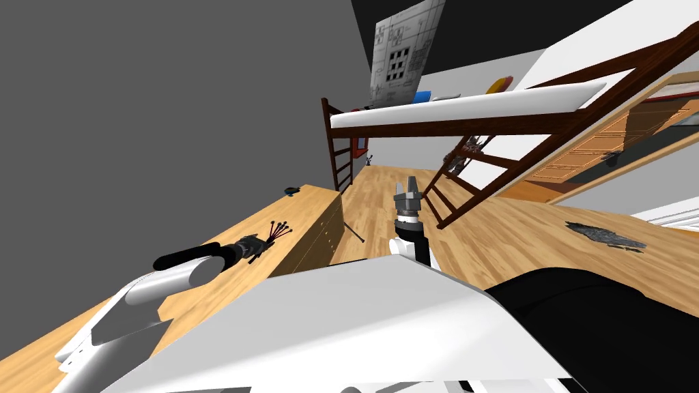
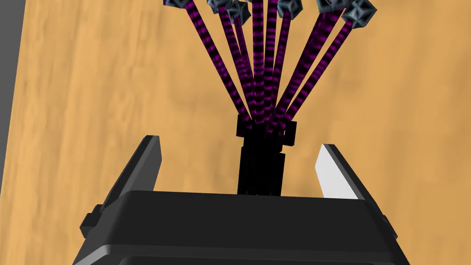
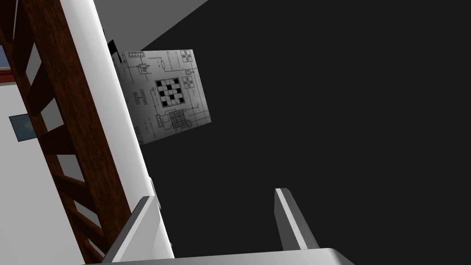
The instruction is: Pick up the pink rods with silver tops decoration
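K: Left end effector (image 2: 240,142) state?

Me: Wide open, holding nothing. Both fingers (image 2: 142,168) stand clear of the target, with a gap on each side.

K: Where's the target?

Me: The rods decoration (image 2: 260,92) sits right between my left fingers. Its black base (image 2: 261,161) runs outward from the end effector's body, roughly centred in the opening. The rods fan out away from my hand. They're magenta with black bands, with grey faceted tops (image 2: 361,13) at the far ends.

K: What's it on?

Me: A light wood surface (image 2: 92,101), the top of a low drawer unit along the grey wall. In the head view my left arm reaches over it and the bundle is just past the wrist. The piece lies flat.

K: Anything else up there?

Me: One small dark item (image 1: 292,190) at the far end of the surface, well apart from the rods.

K: Right side?

Me: Right end effector (image 1: 411,184) is raised over the wood floor (image 1: 478,239), pointing up and away. It's open too, nothing between its fingers.
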Tool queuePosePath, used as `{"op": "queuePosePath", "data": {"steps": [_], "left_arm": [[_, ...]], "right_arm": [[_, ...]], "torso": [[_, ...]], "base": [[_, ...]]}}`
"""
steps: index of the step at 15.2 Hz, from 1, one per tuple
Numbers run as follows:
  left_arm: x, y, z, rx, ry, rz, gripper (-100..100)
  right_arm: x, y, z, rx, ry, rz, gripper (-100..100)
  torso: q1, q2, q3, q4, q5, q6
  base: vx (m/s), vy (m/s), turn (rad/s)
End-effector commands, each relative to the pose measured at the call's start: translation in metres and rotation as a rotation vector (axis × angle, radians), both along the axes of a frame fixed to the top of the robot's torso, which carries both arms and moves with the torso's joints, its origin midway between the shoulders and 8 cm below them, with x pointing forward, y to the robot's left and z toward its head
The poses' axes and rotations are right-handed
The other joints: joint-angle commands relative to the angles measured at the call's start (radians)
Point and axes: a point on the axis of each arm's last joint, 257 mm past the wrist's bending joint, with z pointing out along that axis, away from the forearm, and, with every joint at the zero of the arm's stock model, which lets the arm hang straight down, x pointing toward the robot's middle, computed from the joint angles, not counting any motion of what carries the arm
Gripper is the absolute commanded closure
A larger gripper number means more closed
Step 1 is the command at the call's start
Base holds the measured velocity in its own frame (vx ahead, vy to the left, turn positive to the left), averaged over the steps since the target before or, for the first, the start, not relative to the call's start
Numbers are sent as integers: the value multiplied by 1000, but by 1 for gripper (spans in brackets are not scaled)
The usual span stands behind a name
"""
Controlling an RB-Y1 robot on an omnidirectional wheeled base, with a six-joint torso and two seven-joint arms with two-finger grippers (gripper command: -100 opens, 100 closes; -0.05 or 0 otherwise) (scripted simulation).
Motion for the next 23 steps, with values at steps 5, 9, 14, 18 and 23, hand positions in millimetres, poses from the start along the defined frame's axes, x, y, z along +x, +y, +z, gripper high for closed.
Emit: {"op": "queuePosePath", "data": {"steps": [5,9,14,18,23], "left_arm": [[-19,4,-10,-71,90,54,-100],[-34,6,-16,-123,156,97,-100],[-39,6,-18,-141,178,111,-100],[-36,12,-38,-144,179,122,-100],[-36,11,-34,-144,180,119,100]], "right_arm": [[0,0,0,0,0,0,0],[0,0,0,0,0,0,0],[0,0,0,0,0,0,0],[0,0,0,0,0,0,0],[0,0,0,0,0,0,0]], "torso": [[0,0,0,0,0,0],[0,0,0,0,0,0],[1,0,0,0,0,0],[0,-1,0,0,0,0],[0,0,0,0,0,-1]], "base": [[13,3,-50],[14,5,-46],[14,8,-30],[19,-2,-30],[4,0,-2]]}}
